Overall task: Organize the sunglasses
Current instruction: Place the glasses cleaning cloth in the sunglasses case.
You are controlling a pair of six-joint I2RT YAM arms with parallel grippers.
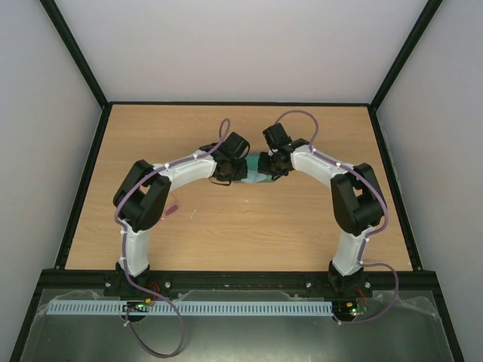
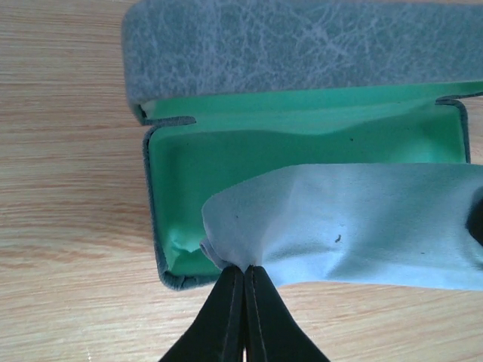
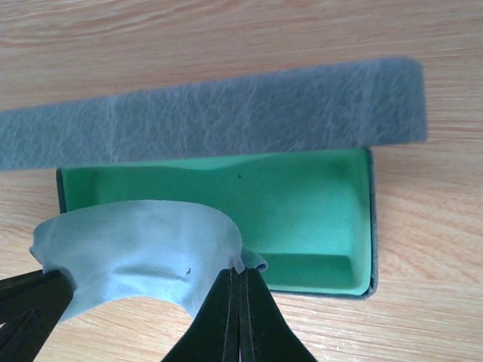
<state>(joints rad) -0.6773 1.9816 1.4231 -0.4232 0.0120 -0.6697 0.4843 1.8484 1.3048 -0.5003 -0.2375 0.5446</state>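
1. The left gripper [image 2: 245,273] is clenched on one corner of a light blue cloth [image 2: 362,219]. Its two black fingers are pressed together, with the fabric bunched right at their tips.
2. The right gripper [image 3: 239,275] is pinched just as tightly on another corner of the same cloth, which puckers just ahead of its tips.
3. The cloth spans the space between the two sets of jaws, sagging a little in the middle.
4. Straight ahead of both sets of jaws lies an open oblong case [image 3: 317,188], blue-grey outside and green inside. The cloth hangs over the near part of its green hollow.
5. The lid [image 2: 302,45] is folded back on the side of the case away from the jaws.
6. The sunglasses [image 1: 173,210] lie on the wooden table [image 1: 249,234], well apart from both sets of jaws. They are behind the jaws, toward the arm bases, and out to the left of the left jaws.
7. They sit just beside the elbow of the left arm [image 1: 139,200], which hides part of them. Only a small pinkish bit shows from overhead, too small to tell whether they are folded.
8. The left jaws are the nearer pair to the sunglasses, and neither pair touches them.
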